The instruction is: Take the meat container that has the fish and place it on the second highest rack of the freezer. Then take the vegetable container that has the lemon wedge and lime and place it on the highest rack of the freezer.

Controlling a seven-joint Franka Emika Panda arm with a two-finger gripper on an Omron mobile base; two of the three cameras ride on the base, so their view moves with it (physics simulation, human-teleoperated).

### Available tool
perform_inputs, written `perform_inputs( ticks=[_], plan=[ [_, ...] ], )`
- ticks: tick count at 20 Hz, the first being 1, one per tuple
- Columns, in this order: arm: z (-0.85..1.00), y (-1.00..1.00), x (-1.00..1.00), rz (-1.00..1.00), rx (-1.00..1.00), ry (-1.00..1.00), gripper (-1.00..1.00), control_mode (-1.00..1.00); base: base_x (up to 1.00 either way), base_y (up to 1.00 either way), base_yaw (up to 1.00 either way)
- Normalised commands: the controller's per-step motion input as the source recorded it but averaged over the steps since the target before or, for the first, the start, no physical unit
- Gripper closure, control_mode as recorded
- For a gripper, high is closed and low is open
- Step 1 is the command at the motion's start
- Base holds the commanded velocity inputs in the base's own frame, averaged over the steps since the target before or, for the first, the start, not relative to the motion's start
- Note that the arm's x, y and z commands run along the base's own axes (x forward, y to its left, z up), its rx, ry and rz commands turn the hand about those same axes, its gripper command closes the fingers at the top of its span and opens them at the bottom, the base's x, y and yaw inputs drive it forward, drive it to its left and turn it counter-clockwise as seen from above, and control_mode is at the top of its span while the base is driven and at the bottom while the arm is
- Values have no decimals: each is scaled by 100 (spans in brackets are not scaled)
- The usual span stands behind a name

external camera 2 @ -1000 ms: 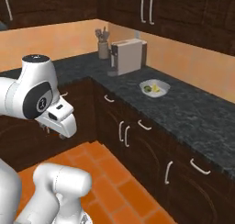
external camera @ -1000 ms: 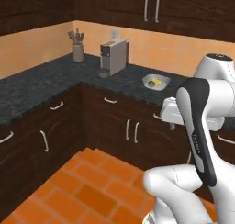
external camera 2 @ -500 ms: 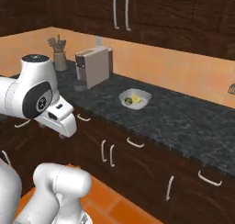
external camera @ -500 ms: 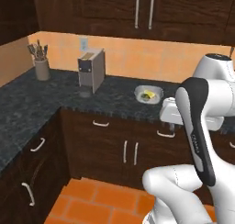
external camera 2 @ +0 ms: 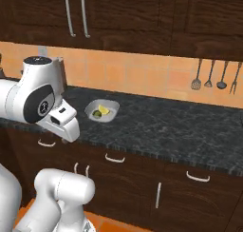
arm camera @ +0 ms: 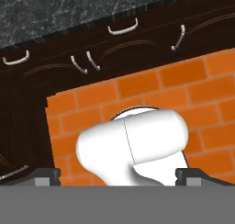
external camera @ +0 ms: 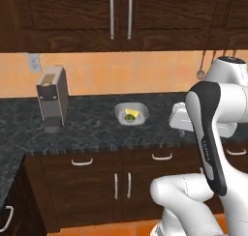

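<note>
The vegetable container (external camera: 131, 115) sits mid-desk toward the back wall, right of the coffee machine (external camera: 51, 98), holding a yellow lemon wedge (external camera: 133, 113) and a green lime (external camera: 129, 117). It looks like a small, shallow, rigid tray with rounded corners, probably light and smooth; a pinch across one thin rim seems the surest hold. The gripper (arm camera: 117, 175) hangs spread wide and empty above the orange brick floor (arm camera: 183, 87), well apart from the speckled black stone desk (external camera 2: 180, 126).

The counter (external camera: 97, 133) looks like dark speckled polished stone, the cabinets (external camera: 121, 182) below are dark matt wood with pale metal handles (external camera 2: 115, 159), and the floor (arm camera: 193, 90) is matt orange brick-patterned tile.
</note>
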Motion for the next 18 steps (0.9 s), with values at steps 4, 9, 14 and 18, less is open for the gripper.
perform_inputs(
  ticks=[4,9,14,18],
  plan=[
    [0,0,0,0,0,0,-100,100,67,60,-38],
    [-5,3,17,-7,0,1,-100,-100,56,38,-30],
    [-46,0,96,-31,0,1,-100,-100,0,0,0],
    [-88,0,74,-23,0,0,-100,-100,0,0,0]
  ],
)
